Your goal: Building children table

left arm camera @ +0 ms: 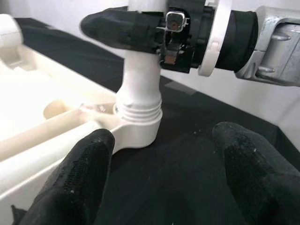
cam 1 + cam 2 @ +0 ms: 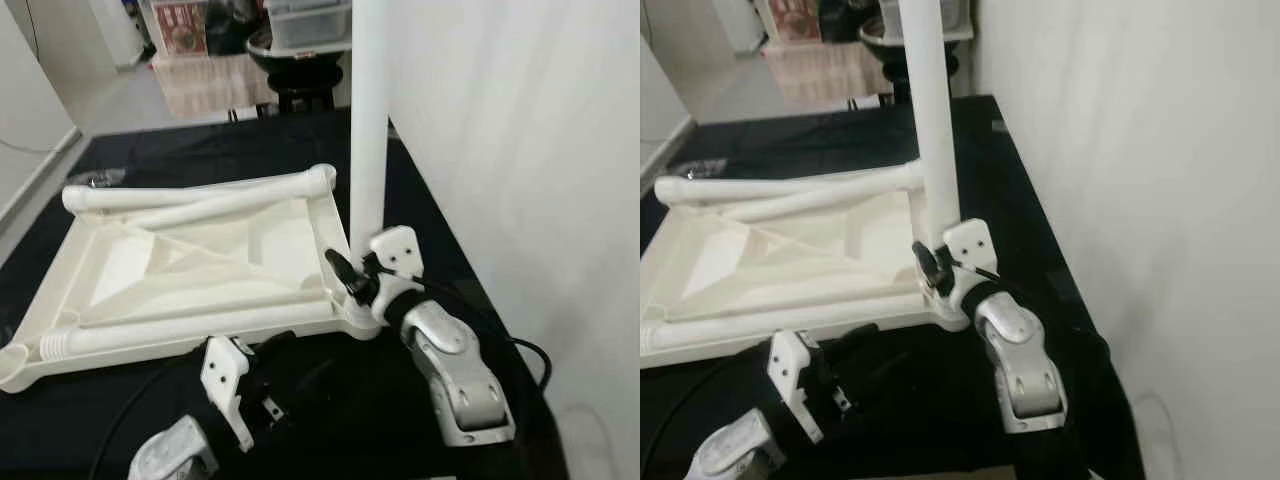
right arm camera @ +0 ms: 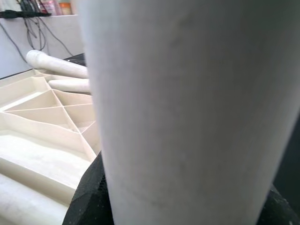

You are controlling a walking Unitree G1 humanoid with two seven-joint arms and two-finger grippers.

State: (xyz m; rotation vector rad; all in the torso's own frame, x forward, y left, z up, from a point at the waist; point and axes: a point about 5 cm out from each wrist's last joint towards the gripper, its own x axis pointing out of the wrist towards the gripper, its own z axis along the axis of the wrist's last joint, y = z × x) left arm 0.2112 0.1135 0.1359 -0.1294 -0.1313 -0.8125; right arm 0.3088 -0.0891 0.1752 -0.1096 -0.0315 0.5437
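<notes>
An upturned cream plastic tabletop (image 2: 200,265) lies ribbed side up on a black-covered surface (image 2: 440,240), filling the centre-left of the left eye view, its long axis running from lower left to upper right. One white table leg (image 2: 368,120) stands upright in the corner socket (image 1: 138,129) at the tabletop's near right corner, its long axis vertical and running out of the top of the frame. Three more legs lie flat on the tabletop: one (image 2: 200,192) along the far edge, a second (image 2: 225,208) slanting just beside it, and a third (image 2: 190,328) along the near edge with its threaded end toward the lower left.

The right gripper (image 2: 350,275) is clamped around the standing leg low down, just above the socket. The left wrist view shows what the eye views do not: the leg's threaded collar seated in the socket, with the right gripper's black fingers (image 1: 122,28) wrapped around the shaft above it. The right wrist view shows the leg's plain white shaft up close, with the tabletop's triangular ribs behind it.

The left gripper (image 2: 262,392) sits at lower centre, near the tabletop's front edge, fingers spread wide and holding nothing; they point toward the socket.
</notes>
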